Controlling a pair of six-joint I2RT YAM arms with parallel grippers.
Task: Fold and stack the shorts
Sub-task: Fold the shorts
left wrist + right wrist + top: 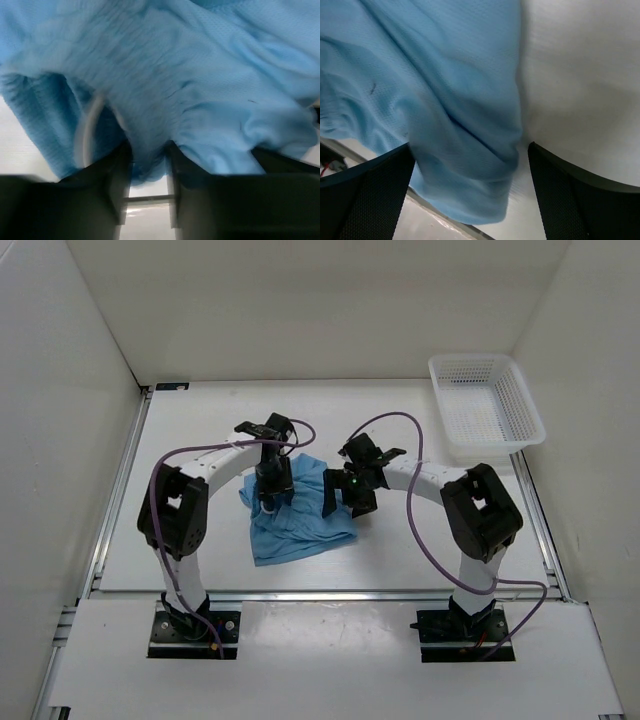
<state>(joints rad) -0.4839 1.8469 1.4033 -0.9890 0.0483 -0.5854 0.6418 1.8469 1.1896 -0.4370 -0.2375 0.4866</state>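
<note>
The light sky-blue shorts [297, 520] lie crumpled on the white table [200, 440] between the two arms. My left gripper [272, 496] is down on their left upper part. In the left wrist view its jaws [148, 152] stand close together with a bunch of gathered waistband fabric [145, 115] pinched between them; a white drawstring loop [84, 135] hangs beside it. My right gripper [345, 502] is at the shorts' right edge. In the right wrist view it [470, 147] is wide open, with a fold of the blue fabric [460, 100] lying between the fingers, ungripped.
A white mesh basket [487, 405] stands at the table's back right corner. White walls enclose the table at the back and both sides. Purple cables loop over both arms.
</note>
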